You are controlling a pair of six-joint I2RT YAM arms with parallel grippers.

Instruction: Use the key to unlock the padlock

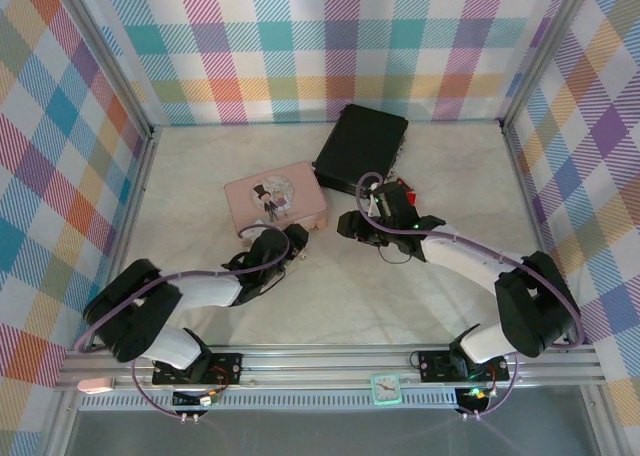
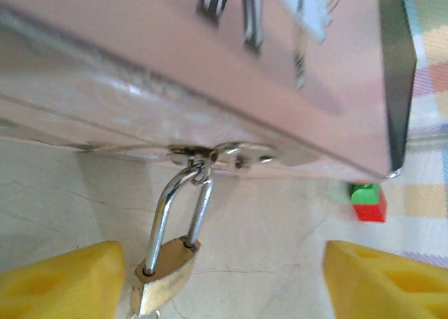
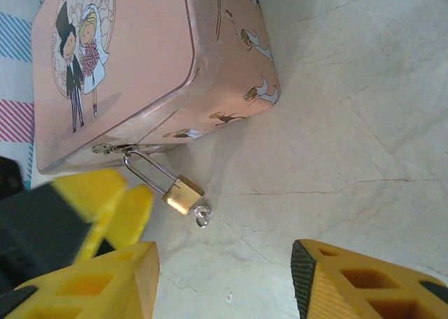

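Note:
The brass padlock (image 3: 182, 194) lies on the table with its silver shackle (image 2: 175, 207) hooked through the hasp of the pink tin (image 3: 133, 67). Both shackle legs sit in the body. The key (image 3: 202, 215) sticks out of the padlock's bottom, and its small round head rests on the table. My left gripper (image 2: 220, 284) is open, with the padlock (image 2: 164, 277) just inside its left finger (image 2: 63, 280), apart from it. My right gripper (image 3: 224, 280) is open too, a short way back from the padlock and holding nothing. The left gripper's yellow fingers (image 3: 105, 207) show blurred beside the padlock.
A black box (image 1: 360, 144) stands behind the tin (image 1: 275, 201). A red and green block (image 2: 367, 201) lies past the tin's corner. Checked walls close in the table on three sides. Both arms meet near the tin's front edge.

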